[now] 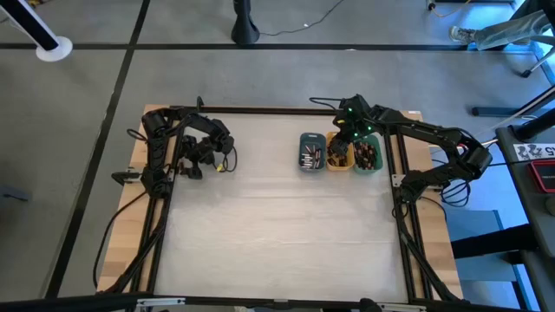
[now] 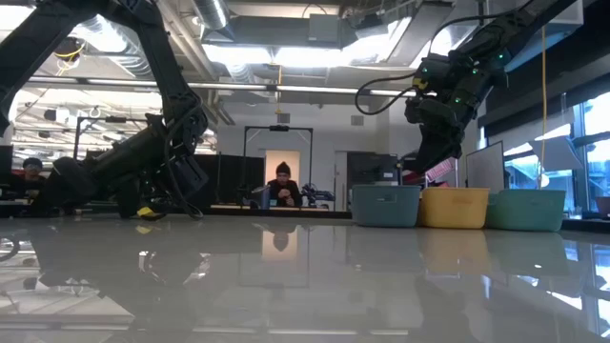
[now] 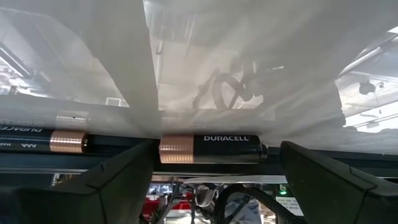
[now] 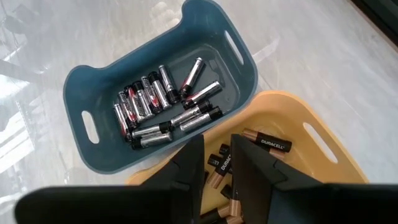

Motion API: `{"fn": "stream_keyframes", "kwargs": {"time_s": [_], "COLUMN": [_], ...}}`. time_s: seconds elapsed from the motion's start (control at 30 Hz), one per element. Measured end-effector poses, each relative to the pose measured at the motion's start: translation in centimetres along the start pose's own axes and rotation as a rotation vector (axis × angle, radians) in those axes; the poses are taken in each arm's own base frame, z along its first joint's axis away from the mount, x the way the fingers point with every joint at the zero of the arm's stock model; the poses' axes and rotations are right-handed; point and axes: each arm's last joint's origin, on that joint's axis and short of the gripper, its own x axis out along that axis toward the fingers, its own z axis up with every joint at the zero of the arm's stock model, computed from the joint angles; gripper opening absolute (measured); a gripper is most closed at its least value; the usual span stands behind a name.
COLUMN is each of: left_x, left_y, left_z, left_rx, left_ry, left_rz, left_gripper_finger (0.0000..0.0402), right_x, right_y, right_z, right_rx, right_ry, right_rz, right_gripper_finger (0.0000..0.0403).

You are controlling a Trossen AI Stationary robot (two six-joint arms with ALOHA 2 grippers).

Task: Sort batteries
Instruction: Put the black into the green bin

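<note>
Dark fingers point(image 4: 249, 171) of the right gripper point(image 4: 216, 163) stand narrowly apart, pinching nothing that I can see, just above the orange tray point(image 4: 323, 155), where copper-topped batteries point(image 4: 267, 143) lie under the tips. I judge the step is picking one cell with the left gripper; next that gripper must close on it. Beside the orange tray, the blue tray point(image 4: 84, 127) holds silvery batteries point(image 4: 158, 102); the green tray point(image 1: 371, 167) is on the other side. Far away, the left gripper point(image 3: 211, 177) waits spread around a black battery point(image 3: 211, 149). Tray walls may hinder.
</note>
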Motion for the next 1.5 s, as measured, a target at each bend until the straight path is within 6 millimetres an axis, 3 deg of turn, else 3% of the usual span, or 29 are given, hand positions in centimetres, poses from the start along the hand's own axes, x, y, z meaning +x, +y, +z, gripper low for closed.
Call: {"fn": "stream_keyframes", "kwargs": {"time_s": [0.17,0.83,1.5], "left_x": [0.02,0.08,-0.09], "left_y": [-0.05,-0.03,-0.07], "left_z": [0.06,0.11,-0.11], "left_rx": [0.003,-0.006,-0.007], "left_ry": [-0.002,0.002,0.004], "left_rz": [0.009,0.021,0.022], "left_gripper_finger": [0.0330,0.0234,0.0228], "right_x": [0.01,0.01,0.01], "right_y": [0.00,0.01,0.01], "right_z": [-0.03,-0.05,-0.05], "right_rx": [0.001,0.002,0.002], "right_ry": [0.002,0.005,0.005], "right_rz": [0.000,0.001,0.001], "right_gripper_finger": [0.0081,0.0081,0.0081]}}
